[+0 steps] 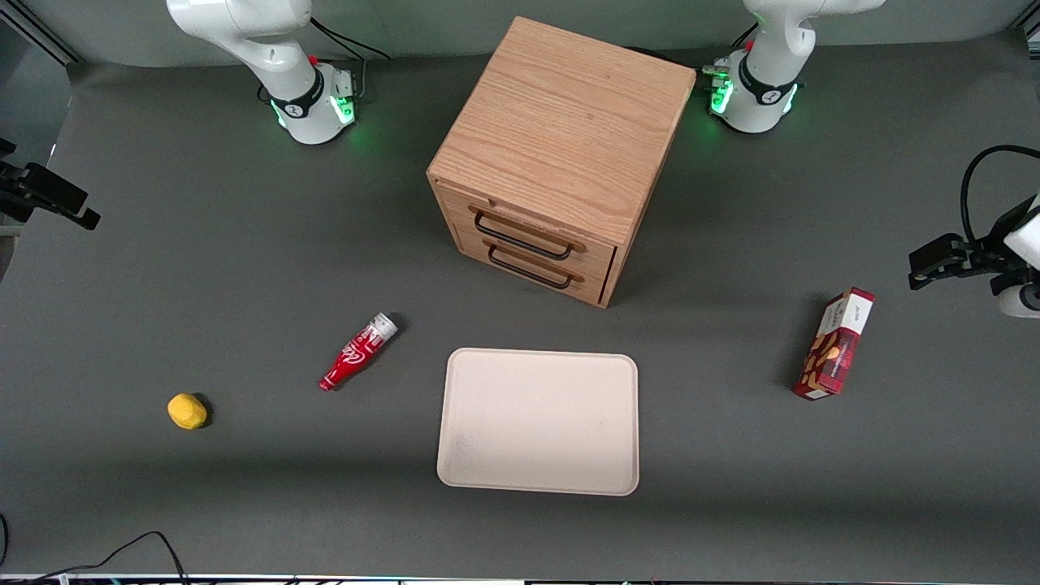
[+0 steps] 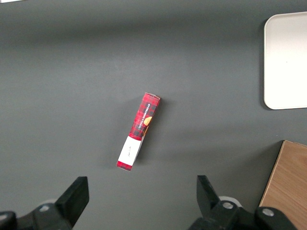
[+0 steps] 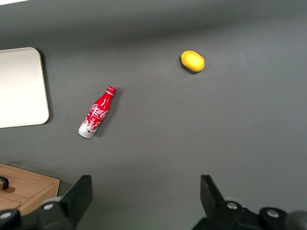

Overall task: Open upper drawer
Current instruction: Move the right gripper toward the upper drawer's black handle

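Up high over the bench: the claw hangs with its two fingers spread wide, holding nothing.
Why so: I think it waits, ready to reach.
Upper drawer: shut, in the wooden cabinet at the upper middle of the front view.
Gap: drawer and claw are well apart.
Bottle: lies on the bench below the claw.
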Motion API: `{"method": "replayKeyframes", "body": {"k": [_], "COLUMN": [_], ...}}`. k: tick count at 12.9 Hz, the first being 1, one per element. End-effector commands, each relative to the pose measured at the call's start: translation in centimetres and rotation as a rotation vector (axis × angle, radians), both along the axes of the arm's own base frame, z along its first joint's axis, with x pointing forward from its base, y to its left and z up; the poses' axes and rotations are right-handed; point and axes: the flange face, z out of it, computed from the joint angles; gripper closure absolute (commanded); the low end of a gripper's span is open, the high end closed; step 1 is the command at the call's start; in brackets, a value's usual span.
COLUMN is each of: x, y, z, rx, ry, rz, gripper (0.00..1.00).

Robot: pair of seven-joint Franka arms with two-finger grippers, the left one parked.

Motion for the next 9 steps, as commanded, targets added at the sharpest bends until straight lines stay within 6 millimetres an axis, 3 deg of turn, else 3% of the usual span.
{"method": "replayKeyframes", "body": {"k": [1,3,9], "x": [0.1,0.9,2.2], "y": [0.6,2.7,18.0], "z": [0.2,0.7,-0.4], "rx": [0.009,0.001,-0.009], "ry": [0.001,-0.011,0.031], "rz": [-0.013,0.031,0.450], "gripper": [0.00,0.00,0.00]}}
